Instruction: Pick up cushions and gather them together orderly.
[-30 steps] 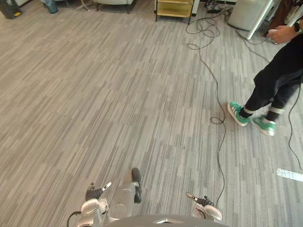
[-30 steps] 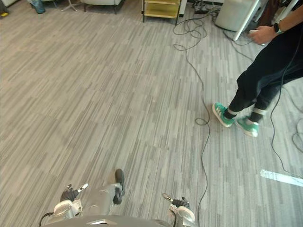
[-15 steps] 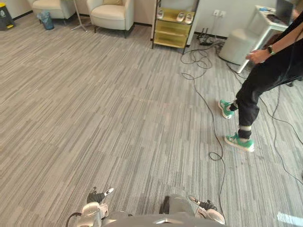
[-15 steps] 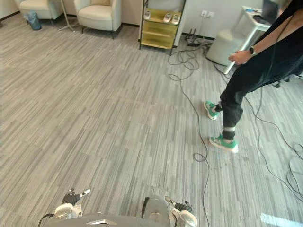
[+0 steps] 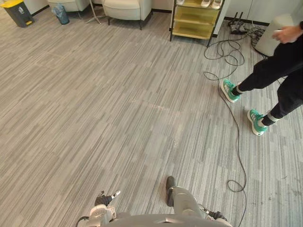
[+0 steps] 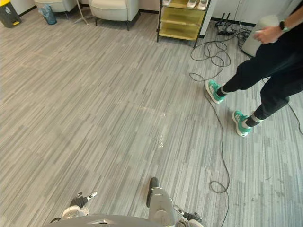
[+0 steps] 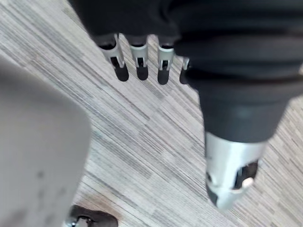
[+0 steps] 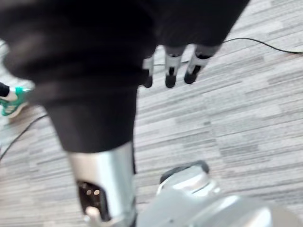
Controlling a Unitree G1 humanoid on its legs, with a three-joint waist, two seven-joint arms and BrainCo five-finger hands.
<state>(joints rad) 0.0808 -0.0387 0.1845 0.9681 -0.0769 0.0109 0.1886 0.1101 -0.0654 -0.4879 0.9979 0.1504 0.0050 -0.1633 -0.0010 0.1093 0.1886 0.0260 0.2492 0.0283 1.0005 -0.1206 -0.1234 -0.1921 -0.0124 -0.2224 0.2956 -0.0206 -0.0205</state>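
My left hand (image 5: 104, 201) hangs low at my left side above the grey striped carpet (image 5: 118, 109). In the left wrist view its fingers (image 7: 137, 59) point down at a slant, the thumb (image 7: 232, 175) stands apart, and nothing is held. My right hand (image 5: 217, 215) hangs at my right side. Its fingers (image 8: 173, 71) are also at a slant over the carpet, the thumb (image 8: 102, 189) is apart, and it is empty.
A person (image 5: 279, 71) in black trousers and green shoes (image 5: 257, 122) walks at the right. A black cable (image 5: 236, 137) runs across the floor towards a yellow shelf (image 5: 196, 16). A cream armchair (image 5: 128, 7) and two bins (image 5: 19, 10) stand at the far edge.
The camera has shifted, so the far furniture sits at a different height in the picture. The person has stepped, with both feet now further away. Both hands still hang empty at my sides.
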